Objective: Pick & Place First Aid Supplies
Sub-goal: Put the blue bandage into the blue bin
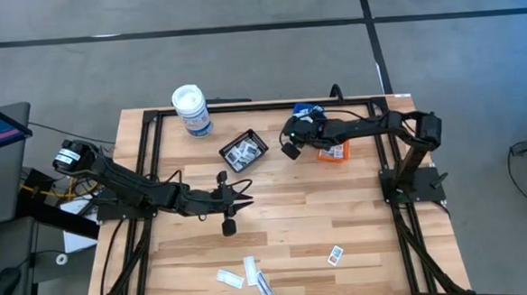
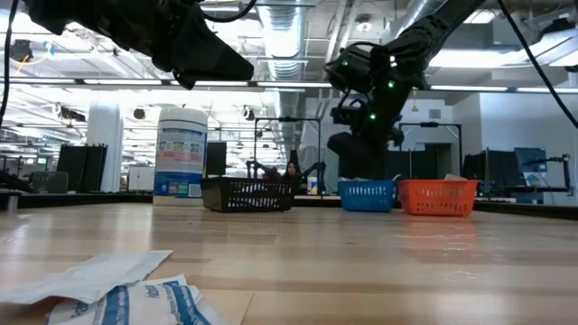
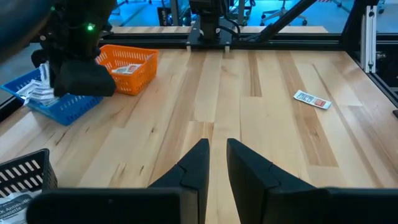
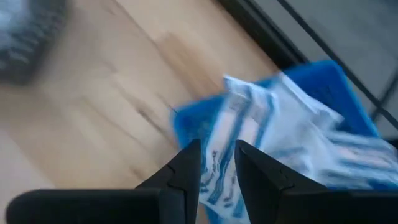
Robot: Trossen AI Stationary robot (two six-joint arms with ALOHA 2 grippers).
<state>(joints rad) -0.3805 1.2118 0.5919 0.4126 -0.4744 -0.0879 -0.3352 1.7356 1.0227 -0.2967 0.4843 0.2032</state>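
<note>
Surface: a pale butcher-block table (image 1: 285, 219) of jointed wood planks, edged by a black rail frame, standing on a grey concrete floor with dark seam lines. The low view looked across the tabletop into a large hall with ceiling ducts, strip lights, pillars and monitors; a person sat far off behind the black tray.

Count on the table: one white round canister (image 1: 192, 111) with blue label, upright near the far edge; three small trays, namely one black tray (image 1: 244, 150) holding white packets, one blue tray (image 3: 43, 99) with packets in it, and one orange tray (image 3: 129, 67) with a packet inside, the blue and orange just beside each other. Loose first aid packets: three lay clustered near the front edge (image 1: 248, 274) and one red-printed packet (image 1: 336, 254) lay alone to their right, well apart from the trays.

Left gripper (image 1: 246, 200) hung over the table's middle, between the black tray and the front cluster. Its fingers (image 3: 194, 167) stood a narrow slit apart with bare wood showing between them; nothing held.

Right gripper (image 4: 217, 168) sat above the blue tray at the far right. Its fingers (image 4: 186, 167) were slightly apart with a blue-printed packet (image 4: 224, 155) showing in the gap; whether they pinched it, I could not tell.
</note>
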